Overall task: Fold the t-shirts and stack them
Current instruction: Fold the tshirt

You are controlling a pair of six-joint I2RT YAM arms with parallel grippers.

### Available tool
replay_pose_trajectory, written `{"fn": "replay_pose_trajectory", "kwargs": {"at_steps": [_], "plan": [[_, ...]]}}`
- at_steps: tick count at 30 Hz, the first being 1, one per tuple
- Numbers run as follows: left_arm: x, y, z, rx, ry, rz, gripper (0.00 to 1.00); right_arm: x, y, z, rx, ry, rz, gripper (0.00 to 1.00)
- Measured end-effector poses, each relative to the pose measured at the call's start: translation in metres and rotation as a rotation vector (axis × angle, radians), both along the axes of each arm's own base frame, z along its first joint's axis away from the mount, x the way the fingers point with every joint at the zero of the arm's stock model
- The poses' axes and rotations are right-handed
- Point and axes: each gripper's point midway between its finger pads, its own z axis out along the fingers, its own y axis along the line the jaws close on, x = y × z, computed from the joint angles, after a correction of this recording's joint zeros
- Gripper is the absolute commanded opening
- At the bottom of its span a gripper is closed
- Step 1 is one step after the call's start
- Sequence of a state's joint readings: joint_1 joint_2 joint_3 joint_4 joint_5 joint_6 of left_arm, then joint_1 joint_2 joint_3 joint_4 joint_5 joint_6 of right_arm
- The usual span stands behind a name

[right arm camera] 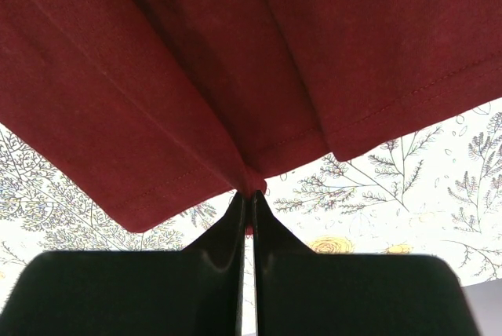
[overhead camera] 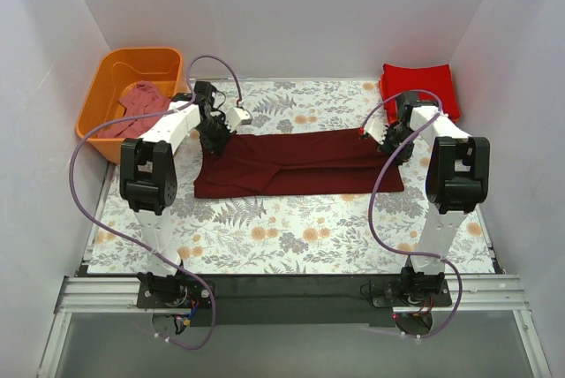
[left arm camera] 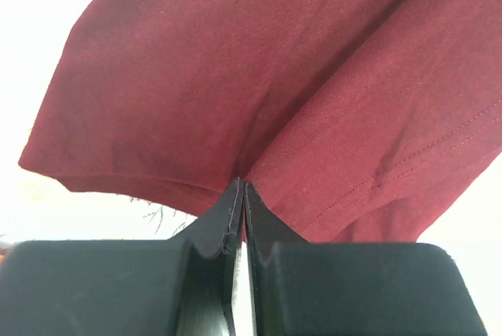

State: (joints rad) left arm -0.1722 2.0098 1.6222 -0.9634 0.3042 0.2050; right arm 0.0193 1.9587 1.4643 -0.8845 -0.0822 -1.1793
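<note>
The dark maroon t-shirt (overhead camera: 296,164) lies spread in a long band across the middle of the flowered cloth. My left gripper (overhead camera: 214,135) is shut on its left far edge; in the left wrist view the shirt (left arm camera: 298,77) bunches at the fingertips (left arm camera: 241,188). My right gripper (overhead camera: 395,145) is shut on its right far edge; in the right wrist view the shirt (right arm camera: 235,61) is pinched at the tips (right arm camera: 251,192). A folded bright red t-shirt (overhead camera: 419,86) lies at the back right. A dusty pink t-shirt (overhead camera: 137,104) lies in the orange tub.
The orange plastic tub (overhead camera: 115,64) stands at the back left, beside the left arm. White walls close in the left, back and right sides. The flowered cloth (overhead camera: 291,228) covers the table up to the black rail at the near edge.
</note>
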Motion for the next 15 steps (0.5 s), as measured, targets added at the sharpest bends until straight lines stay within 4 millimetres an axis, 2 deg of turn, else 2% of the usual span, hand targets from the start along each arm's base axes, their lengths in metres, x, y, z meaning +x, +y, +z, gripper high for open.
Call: {"fn": "replay_pose_trajectory", "kwargs": {"at_steps": [5, 6, 9, 10, 12, 15], "plan": [[0.001, 0.000, -0.005, 0.003, 0.012, 0.004, 0.00, 0.000, 0.000, -0.002, -0.001, 0.004, -0.002, 0.01], [0.002, 0.000, -0.005, 0.005, 0.008, 0.007, 0.00, -0.001, 0.000, -0.002, -0.001, 0.007, -0.003, 0.14], [0.005, 0.001, -0.004, 0.005, 0.001, 0.036, 0.15, -0.001, -0.001, -0.005, -0.003, 0.015, -0.015, 0.44], [0.007, 0.001, -0.003, 0.005, 0.000, 0.051, 0.23, -0.002, -0.002, -0.005, -0.007, 0.016, -0.026, 0.67], [0.013, 0.002, 0.004, -0.011, -0.001, 0.094, 0.29, -0.002, -0.002, -0.004, -0.006, 0.017, -0.046, 0.73], [0.020, 0.010, 0.021, -0.062, 0.005, 0.182, 0.36, -0.003, -0.004, 0.000, 0.020, 0.016, -0.095, 0.73]]}}
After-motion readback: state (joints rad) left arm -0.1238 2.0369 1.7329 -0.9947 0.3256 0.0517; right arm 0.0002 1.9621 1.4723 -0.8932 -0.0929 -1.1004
